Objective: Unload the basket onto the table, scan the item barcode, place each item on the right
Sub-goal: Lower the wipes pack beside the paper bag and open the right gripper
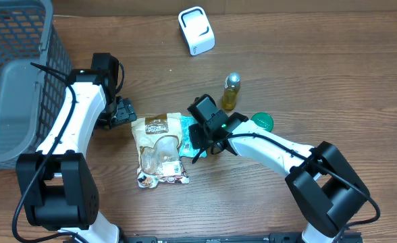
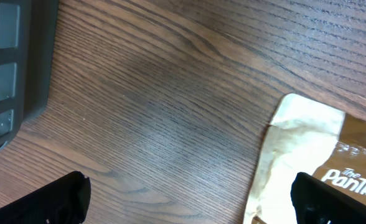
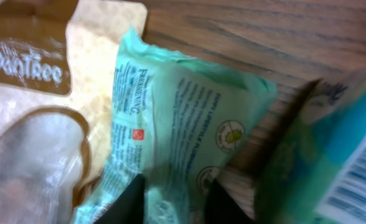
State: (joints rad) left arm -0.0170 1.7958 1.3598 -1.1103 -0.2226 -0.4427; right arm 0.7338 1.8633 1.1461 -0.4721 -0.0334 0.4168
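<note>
A mint-green packet [image 3: 183, 118] lies on the wood, partly over the right edge of a tan Pantree snack bag [image 1: 158, 145]. My right gripper [image 3: 177, 202] sits low over the packet, jaws a little apart, with the packet's film showing in the gap. In the overhead view this gripper [image 1: 200, 138] covers most of the green packet [image 1: 187, 126]. A blurred teal pack with a barcode [image 3: 351, 174] fills the right edge of the right wrist view. My left gripper [image 2: 195, 205] is wide open over bare wood beside the bag's corner [image 2: 301, 143]. The white scanner [image 1: 196, 30] stands at the back.
A small yellow-green bottle [image 1: 231, 91] stands behind the right arm, with a green-lidded jar standing beside it. A grey mesh basket [image 1: 13, 74] fills the far left; its wall [image 2: 9, 62] shows in the left wrist view.
</note>
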